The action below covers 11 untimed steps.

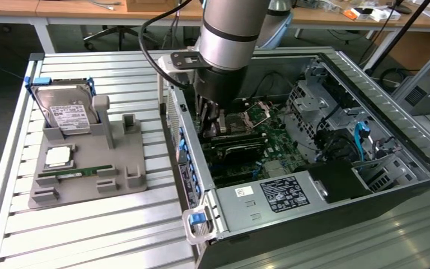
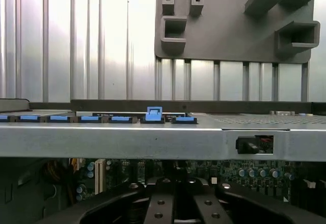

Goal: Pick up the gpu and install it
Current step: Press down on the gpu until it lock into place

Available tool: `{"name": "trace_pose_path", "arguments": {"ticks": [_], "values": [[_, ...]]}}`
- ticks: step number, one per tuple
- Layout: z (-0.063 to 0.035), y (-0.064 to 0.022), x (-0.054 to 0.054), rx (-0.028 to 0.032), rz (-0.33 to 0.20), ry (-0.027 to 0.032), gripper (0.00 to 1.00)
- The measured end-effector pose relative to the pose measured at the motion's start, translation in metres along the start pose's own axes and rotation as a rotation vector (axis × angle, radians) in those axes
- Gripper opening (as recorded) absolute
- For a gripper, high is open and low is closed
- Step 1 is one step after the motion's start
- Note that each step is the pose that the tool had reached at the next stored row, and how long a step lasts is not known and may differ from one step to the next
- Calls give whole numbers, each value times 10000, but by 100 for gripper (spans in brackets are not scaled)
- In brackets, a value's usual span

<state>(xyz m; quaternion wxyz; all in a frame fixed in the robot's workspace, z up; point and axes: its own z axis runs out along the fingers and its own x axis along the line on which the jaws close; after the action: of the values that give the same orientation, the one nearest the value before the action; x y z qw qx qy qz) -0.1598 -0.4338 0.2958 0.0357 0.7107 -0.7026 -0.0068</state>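
A: Item one, fingers [image 2: 160, 206]. How are they entered?

B: They are entered as drawn together, dark pads seen low in the wrist view. The gripper [image 1: 213, 128] is lowered inside the open computer case [image 1: 394, 117], under the silver arm [image 1: 230, 33].

A: Is the gpu [image 1: 234, 147] located?

B: It is logged as a dark, flat card lying across the motherboard [image 1: 271, 120], directly under the fingertips, at about five o'clock from the gripper in the exterior view. Whether the card is actually pinched cannot be told; the tips are seen at its upper edge.

A: What is recorded around it?

B: A label-bearing power supply [image 1: 275, 196] is listed at five o'clock from the card. A blue latch [image 2: 154, 113] is noted on the case's side wall [image 2: 153, 140].

A: And outside the case?

B: A grey fixture [image 1: 88, 179] is placed on the slatted table [image 1: 88, 235], at nine o'clock from the case. A hard drive [image 1: 65, 112] in a blue frame is stood at the fixture's twelve o'clock end. A processor chip [image 1: 58, 157] is laid below it, and a green memory stick [image 1: 76, 172] is set just beside that, at six o'clock.
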Motion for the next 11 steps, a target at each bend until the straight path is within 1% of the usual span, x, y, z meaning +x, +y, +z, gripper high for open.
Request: {"name": "trace_pose_path", "arguments": {"ticks": [4, 8, 9, 11], "values": [[2, 11, 43, -2, 1, 1, 11], [3, 25, 49, -1, 0, 11, 11], [4, 26, 47, 0, 3, 23, 11], [4, 29, 45, 0, 6, 71, 11]]}}
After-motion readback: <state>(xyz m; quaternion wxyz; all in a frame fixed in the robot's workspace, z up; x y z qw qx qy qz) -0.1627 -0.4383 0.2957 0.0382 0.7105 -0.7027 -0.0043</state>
